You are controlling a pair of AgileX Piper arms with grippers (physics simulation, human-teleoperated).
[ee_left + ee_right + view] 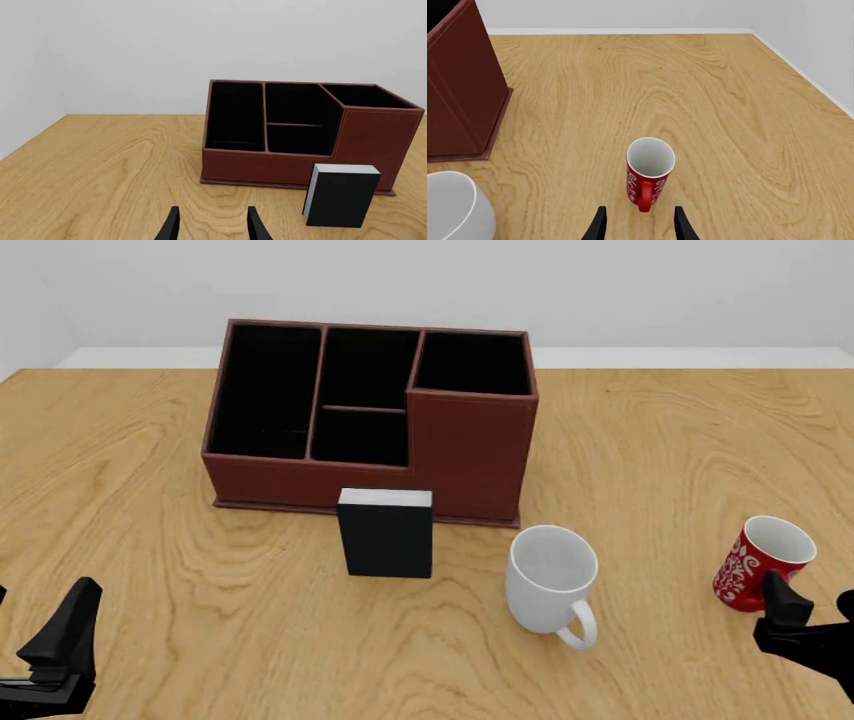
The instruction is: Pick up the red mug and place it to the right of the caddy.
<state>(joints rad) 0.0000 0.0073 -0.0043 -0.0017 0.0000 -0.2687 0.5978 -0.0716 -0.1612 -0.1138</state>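
Observation:
The red mug (pixel 758 565) with its white swirl pattern stands upright near the table's right edge, well right of the caddy (pixel 474 455). In the right wrist view the red mug (pixel 649 175) sits just beyond my open right gripper (pixel 640 226), its handle turned toward the fingers. My right gripper (pixel 814 608) hovers just in front of the mug, apart from it. The dark red-brown caddy (pixel 370 135) stands ahead of my left gripper (pixel 213 226), which is open and holds nothing. My left gripper (pixel 38 635) hangs low at the front left.
A plain white mug (pixel 550 580) stands between the caddy and the red mug, seen as the white mug (pixel 450 210) at the edge of the right wrist view. A small black box with a white top (pixel 387 532) stands upright just before the caddy; black box (pixel 340 195).

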